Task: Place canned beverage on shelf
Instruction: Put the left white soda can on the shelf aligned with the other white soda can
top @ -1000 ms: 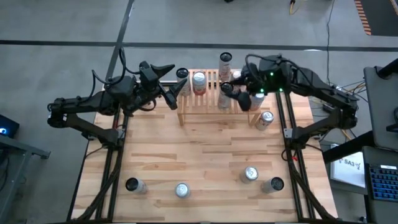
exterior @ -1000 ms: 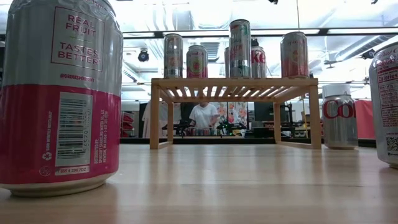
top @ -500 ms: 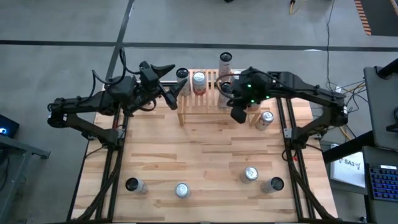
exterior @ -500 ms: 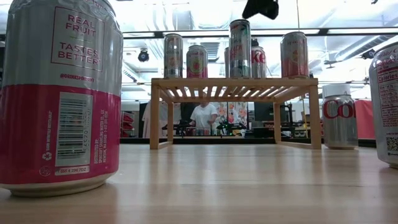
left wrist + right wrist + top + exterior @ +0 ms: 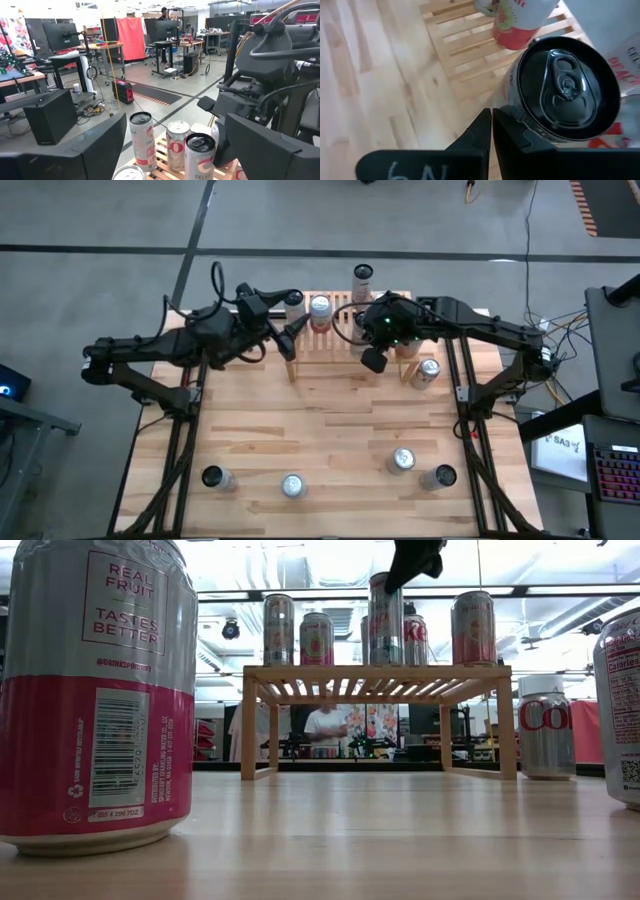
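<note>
Seen from above, a wooden table [image 5: 330,430] fills the frame's centre. At its top centre stands the shelf [image 5: 340,340], already carrying several cans. The right gripper [image 5: 372,358] hovers over the shelf's front edge, fingers pressed together and empty, beside a black-topped can [image 5: 565,90] standing on the slats. The left gripper [image 5: 292,340] waits at the shelf's left end, jaws wide apart, holding nothing. Loose cans [image 5: 403,461] stand along the table's lower edge, another [image 5: 428,370] right of the shelf. Placement looks unfinished; next, probably, is pushing the black-topped can farther back, which calls for staying shut.
</note>
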Tool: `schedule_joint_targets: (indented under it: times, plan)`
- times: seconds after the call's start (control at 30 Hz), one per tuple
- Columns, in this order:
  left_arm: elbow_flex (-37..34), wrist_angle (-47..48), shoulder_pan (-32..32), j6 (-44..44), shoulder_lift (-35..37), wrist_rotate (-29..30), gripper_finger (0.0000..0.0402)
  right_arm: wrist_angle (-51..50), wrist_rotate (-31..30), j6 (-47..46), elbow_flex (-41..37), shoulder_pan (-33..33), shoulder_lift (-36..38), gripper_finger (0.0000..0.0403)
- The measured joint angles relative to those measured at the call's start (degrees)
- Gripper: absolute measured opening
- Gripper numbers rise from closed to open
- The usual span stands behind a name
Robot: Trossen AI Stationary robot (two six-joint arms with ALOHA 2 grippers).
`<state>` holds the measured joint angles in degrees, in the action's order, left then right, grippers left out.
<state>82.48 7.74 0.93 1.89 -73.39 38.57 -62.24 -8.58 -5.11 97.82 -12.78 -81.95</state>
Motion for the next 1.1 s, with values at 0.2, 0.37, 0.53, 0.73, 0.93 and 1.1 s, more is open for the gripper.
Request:
schedule_joint_targets:
  times: [0.2,0.37,0.53,0.73,0.93,1.1]
  plan:
    - [0.0,-0.06,0.0,0.0,-0.19,0.0,0.0323,0.06,-1.99,3.63,0.0,-0.32,-0.08,0.0009]
    - [0.0,-0.01,0.0,0.0,-0.19,0.0,0.0323,0.2,-2.09,5.35,0.0,-1.51,-0.45,0.0009]
    - [0.0,0.03,0.0,-0.02,-0.19,0.0,0.0323,0.68,-2.12,8.83,-0.08,-2.62,-0.68,0.0009]
    - [0.0,0.05,0.0,-0.02,-0.19,0.0,0.0323,1.62,-2.14,11.87,-0.28,-4.11,-0.68,0.0009]
    - [-0.02,0.09,0.0,-0.02,-0.19,0.0,0.0323,1.7,-2.14,15.06,-0.31,-5.36,-0.68,0.0009]
    - [-0.01,0.16,0.0,-0.02,-0.17,0.0,0.0323,2.9,-2.16,16.83,-0.35,-6.5,-0.68,0.0009]
